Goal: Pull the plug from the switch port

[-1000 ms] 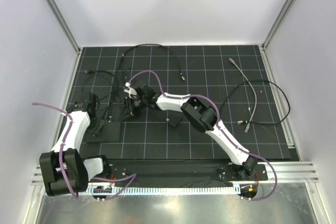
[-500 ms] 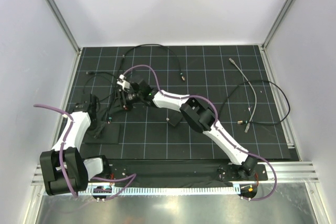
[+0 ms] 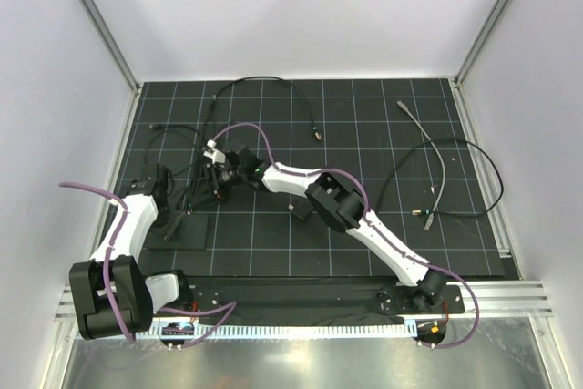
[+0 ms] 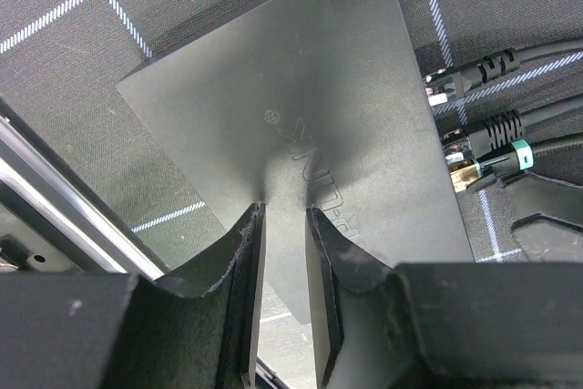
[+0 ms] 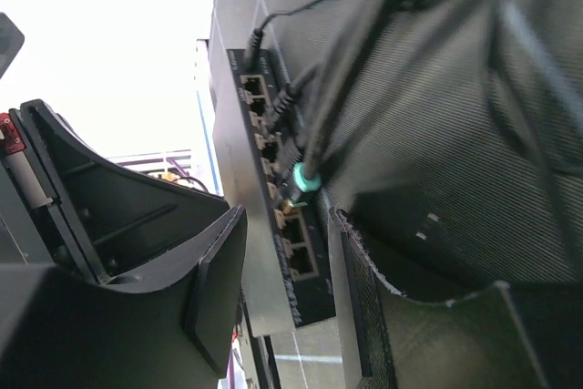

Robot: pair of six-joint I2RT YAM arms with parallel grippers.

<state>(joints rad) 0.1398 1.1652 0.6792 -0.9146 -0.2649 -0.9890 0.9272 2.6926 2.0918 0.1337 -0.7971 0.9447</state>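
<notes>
Left gripper [image 4: 284, 214]: fingers at a narrow gap, nothing between them, tips set on the top face of the switch [image 4: 301, 107]. Nearly the same spot as a second ago, and the left arm has moved only very slightly. Right gripper [image 5: 287, 216]: fingers partly open, holding nothing. They frame the port edge of the switch from a little off, not touching it. The green-ringed plug [image 5: 305, 179] is seated in its switch port [image 5: 290, 199], with more black plugs in the ports beside it. Two ports at the lower end of the row in the right wrist view are bare. Since a second ago the right gripper has gone a bit toward the far-left corner, then eased slightly back in the last half second. The right arm's elbow has slid toward the left edge. The switch lies flat on the black grid mat [image 3: 364, 134] near the left edge of the table, closer to the near-left corner. Its cables [image 3: 196, 184] run toward the far edge, and it has slid very slightly toward the near-left corner. A small black block [image 3: 298, 211] sits just beside the right forearm. A grey cable [image 3: 435, 154] and a black cable [image 3: 483, 175] lie loose near the right edge, unchanged.
</notes>
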